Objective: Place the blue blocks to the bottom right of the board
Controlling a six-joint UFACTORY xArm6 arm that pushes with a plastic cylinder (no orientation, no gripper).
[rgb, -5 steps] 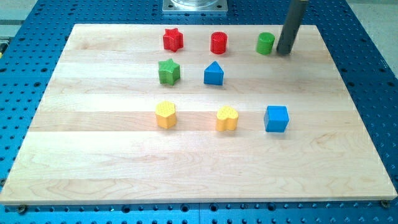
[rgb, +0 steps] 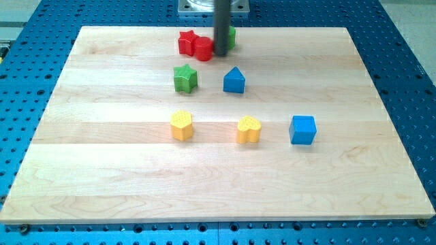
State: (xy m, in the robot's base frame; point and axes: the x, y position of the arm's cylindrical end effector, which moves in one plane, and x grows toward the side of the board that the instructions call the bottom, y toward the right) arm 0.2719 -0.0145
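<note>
Near the view's top of the pale wooden board (rgb: 102,170), my tip (rgb: 221,53) touches the red cylinder block (rgb: 203,48), which is pressed against the red star block (rgb: 187,42). A green block (rgb: 231,37) peeks from behind the rod. Below sit the green star block (rgb: 184,78) and blue pointed block (rgb: 234,80).

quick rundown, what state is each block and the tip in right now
my tip: down on the board near the view's top, touching the red cylinder's right side
red cylinder: pressed against the red star
red star: upright, touching the red cylinder
green cylinder: mostly hidden behind the rod
green star: free
blue pentagon-like block: free, mid-board
blue cube: free, right of centre
yellow blocks: free
</note>
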